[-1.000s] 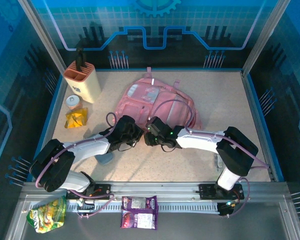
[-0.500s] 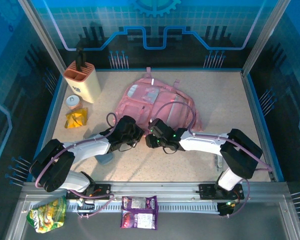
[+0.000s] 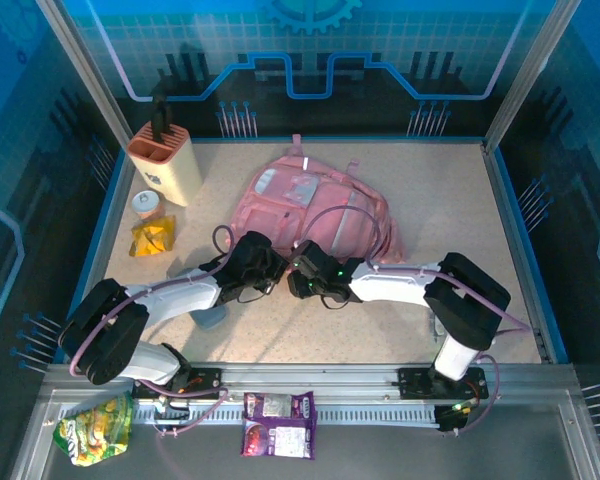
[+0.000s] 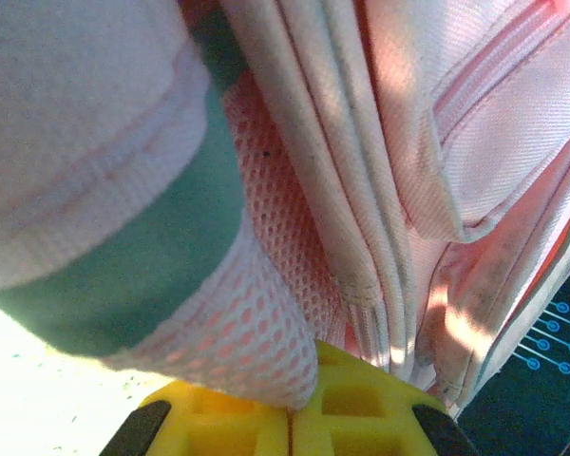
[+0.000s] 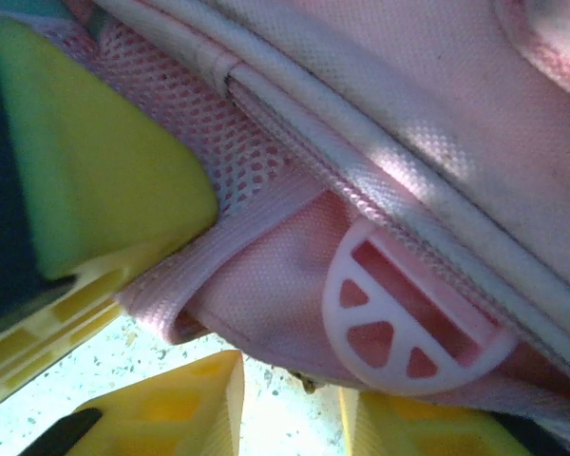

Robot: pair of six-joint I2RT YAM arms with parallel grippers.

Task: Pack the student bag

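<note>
Nearest you, on the metal rail in front of the arm bases, lie a green snack bag (image 3: pixel 93 428) and a purple snack packet (image 3: pixel 277 424). Beyond the rail both arms reach inward over the speckled worktop (image 3: pixel 460 200), and their heads meet at the near edge of the student bag (image 3: pixel 320 205).

Your left fingers (image 4: pixel 361 418) are clenched together on the bag's pink mesh, which runs down into the seam where the two yellow tips meet. Your right fingers (image 5: pixel 185 404) stand apart, with bare worktop showing in the gap. Just past their tips hangs a folded pink fabric tab carrying a round pink plastic pull (image 5: pixel 408 328), and they grip nothing.

The pink backpack lies flat in the middle of the worktop, its pale pocket panel towards the far side.

Well to its left sit a yellow packet (image 3: pixel 153 238), then a small cup (image 3: pixel 147 204), and farthest back a peach knife block (image 3: pixel 165 160) with one black handle standing in it.
</note>
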